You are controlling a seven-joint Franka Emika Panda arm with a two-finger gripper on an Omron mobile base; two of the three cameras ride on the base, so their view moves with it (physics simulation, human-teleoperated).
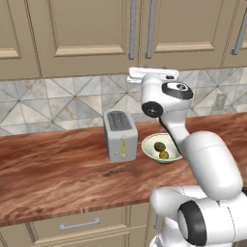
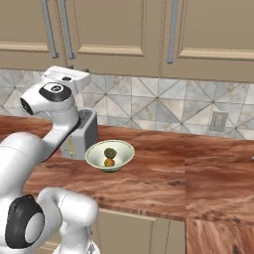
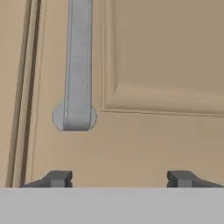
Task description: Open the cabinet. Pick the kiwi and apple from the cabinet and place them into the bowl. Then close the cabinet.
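The tan cabinet (image 1: 144, 34) has both doors shut, and its two silver bar handles (image 1: 132, 29) meet at the middle. In the hand view my gripper (image 3: 120, 179) is open and empty. It faces the door panel (image 3: 166, 131) up close, just below the lower end of the right door's handle (image 3: 78, 109). My hand (image 1: 152, 74) (image 2: 67, 74) is raised to the cabinet's bottom edge. The pale cream-green bowl (image 1: 147, 144) (image 2: 94, 155) stands on the counter. In it lie the kiwi (image 1: 158, 145) (image 2: 110, 153) and the apple (image 1: 164, 155) (image 2: 109, 162).
A silver toaster (image 1: 120, 135) (image 2: 84, 131) stands just left of the bowl. A wall outlet (image 1: 220, 100) (image 2: 218, 120) sits on the tiled backsplash. More shut cabinets flank the middle one. Drawer fronts (image 1: 79, 224) run under the wooden counter (image 1: 58, 178).
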